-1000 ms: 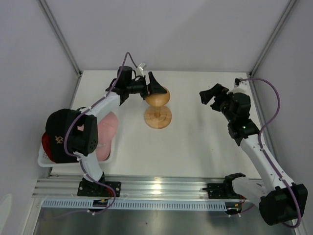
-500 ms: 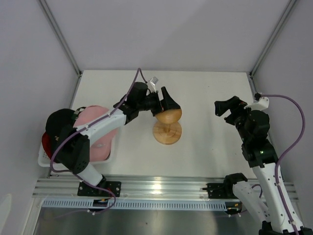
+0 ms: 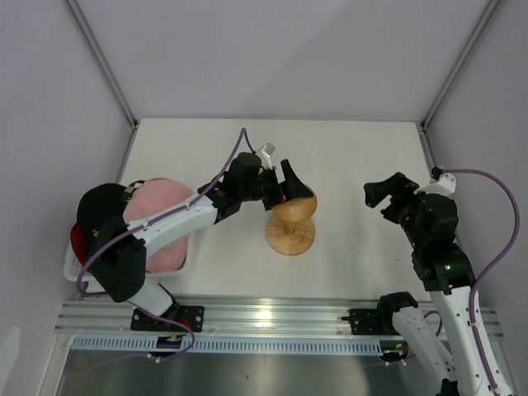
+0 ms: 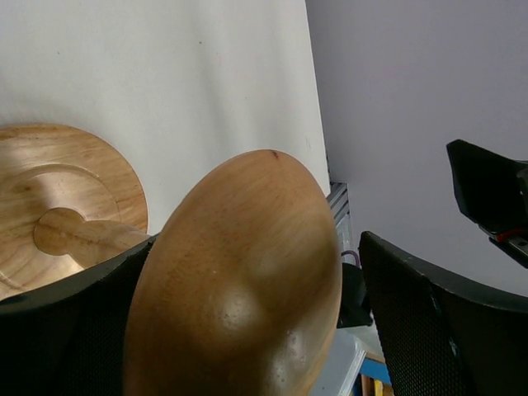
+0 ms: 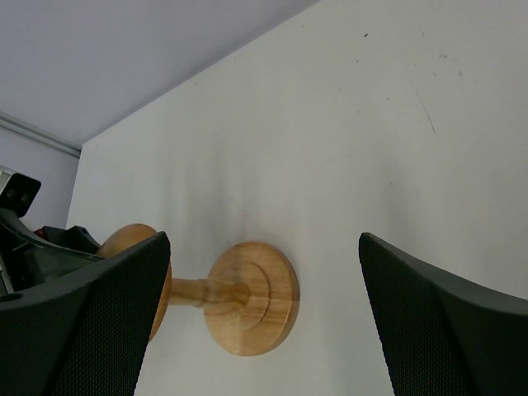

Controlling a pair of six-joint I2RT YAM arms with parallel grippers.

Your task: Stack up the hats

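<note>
Left pincer: spread around the knob of the wooden stand, one finger touching it.
Right pincer: released, hovering over the tabletop.
Hats: pink cap, black cap and red cap heaped in the white basket, far left.

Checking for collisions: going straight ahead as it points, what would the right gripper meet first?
The right gripper would likely meet the wooden stand first, though depth is unclear.

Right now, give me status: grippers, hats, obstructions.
Left gripper open, straddling knob of wooden stand. Right gripper open, empty. Hats in basket, none on stand. No obstruction seen.
</note>
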